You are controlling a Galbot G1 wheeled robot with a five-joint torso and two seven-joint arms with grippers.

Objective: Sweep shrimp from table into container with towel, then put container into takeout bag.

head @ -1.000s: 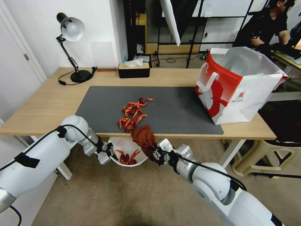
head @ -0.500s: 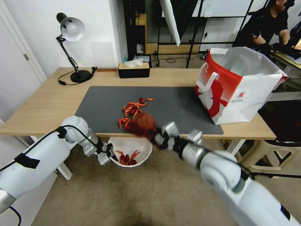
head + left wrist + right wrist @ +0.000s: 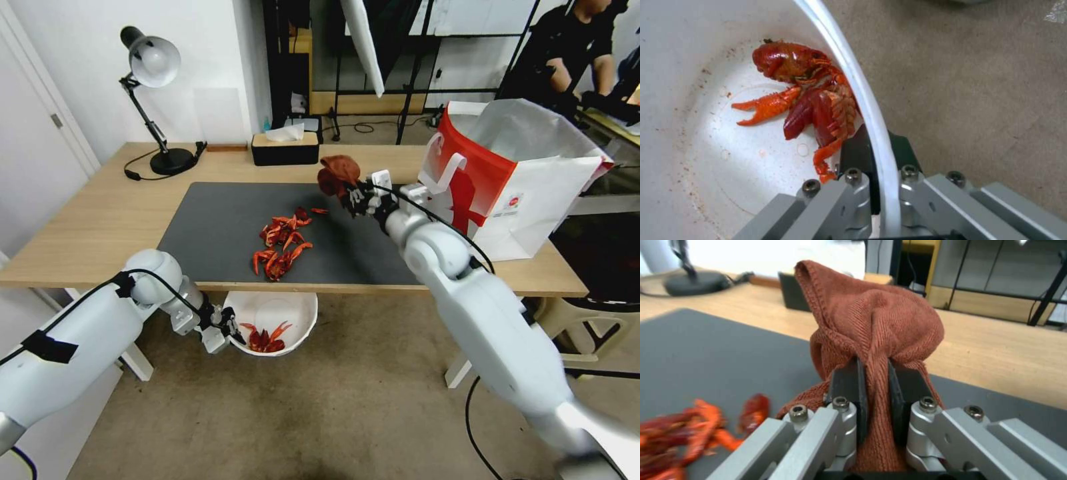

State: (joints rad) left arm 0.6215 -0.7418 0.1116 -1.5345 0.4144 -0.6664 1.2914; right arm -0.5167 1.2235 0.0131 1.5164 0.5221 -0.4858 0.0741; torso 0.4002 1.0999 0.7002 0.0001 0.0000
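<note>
White painted wall [image 3: 213, 60] behind, with a white door [image 3: 30, 153] and its metal handle at far left. Floor is mottled grey-brown concrete [image 3: 320, 413], also seen in the left wrist view [image 3: 978, 83]. Black-based articulated desk lamp with a silver-grey dome shade [image 3: 152, 63] stands at the rear left, cord trailing beside its base. Black rectangular tissue box with a wooden lid [image 3: 285, 149] sits at rear centre, white tissue poking up. Black metal shelving frame [image 3: 413, 67] beyond, a low light-wood ledge [image 3: 363, 103] and black cables on the floor under it. Beige plastic stool [image 3: 573, 333] at right. Lighting even, indoor.
</note>
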